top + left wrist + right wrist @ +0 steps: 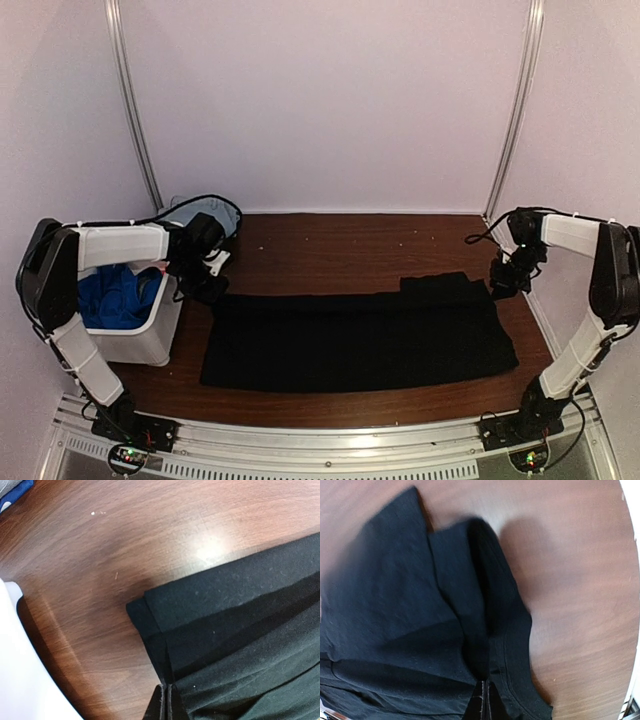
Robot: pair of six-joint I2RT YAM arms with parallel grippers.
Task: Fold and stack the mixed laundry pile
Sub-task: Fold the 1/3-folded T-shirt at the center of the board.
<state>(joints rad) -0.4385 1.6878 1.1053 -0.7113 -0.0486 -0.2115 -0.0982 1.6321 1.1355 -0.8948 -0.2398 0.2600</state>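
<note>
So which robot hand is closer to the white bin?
Left. The left hand is just beside the white bin, pinching the black cloth at its corner. The right hand holds the cloth's other end, across the table.

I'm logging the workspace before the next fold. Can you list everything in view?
black cloth: one, black, spread across the middle of the table
royal-blue fabric: one bundle, bright blue, inside the bin
pale grey-blue piece: one, pale grey-blue, behind the bin at the far left
bin: one, white, on the table's left side
table: one, dark brown wood, under everything
left gripper: one, black, shut on the black cloth at its far left corner
right gripper: one, black, shut on the black cloth at its far right corner
</note>
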